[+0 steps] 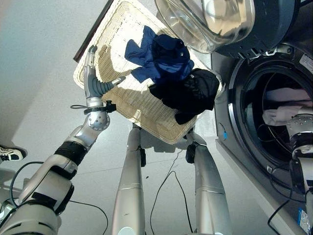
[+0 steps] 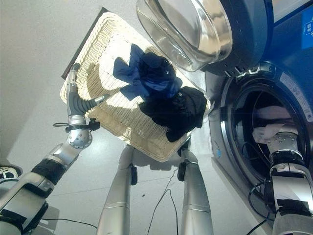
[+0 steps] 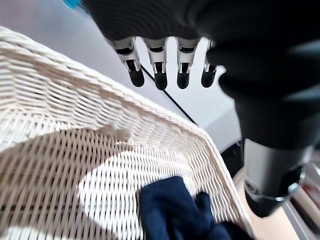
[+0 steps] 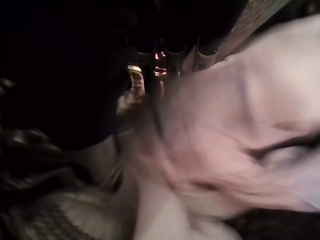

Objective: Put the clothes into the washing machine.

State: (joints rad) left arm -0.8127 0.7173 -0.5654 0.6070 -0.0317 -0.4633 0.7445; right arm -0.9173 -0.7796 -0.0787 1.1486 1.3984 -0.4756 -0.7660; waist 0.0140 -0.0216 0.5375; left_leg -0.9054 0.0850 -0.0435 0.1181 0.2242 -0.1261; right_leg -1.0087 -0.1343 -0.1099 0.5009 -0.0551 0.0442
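A wicker basket [image 1: 122, 29] lies on the floor with a blue garment [image 1: 161, 56] and a black garment [image 1: 188, 90] heaped at the end nearest the washing machine [image 1: 234, 93]. My left hand [image 1: 90, 73] hovers open over the basket's bare left part, fingers [image 3: 160, 75] straight above the rim and thumb pointing toward the blue garment. My right arm reaches into the drum, where white cloth [image 1: 283, 115] lies. In the right wrist view my right hand [image 4: 70, 75] is pressed up against this pale cloth [image 4: 240, 125], which hides its grasp.
The machine's round glass door [image 1: 210, 19] hangs open above the basket's far corner. A dark board edge [image 1: 90, 32] runs beside the basket's far left side. A person's shoe [image 1: 10, 153] stands on the pale floor at the left.
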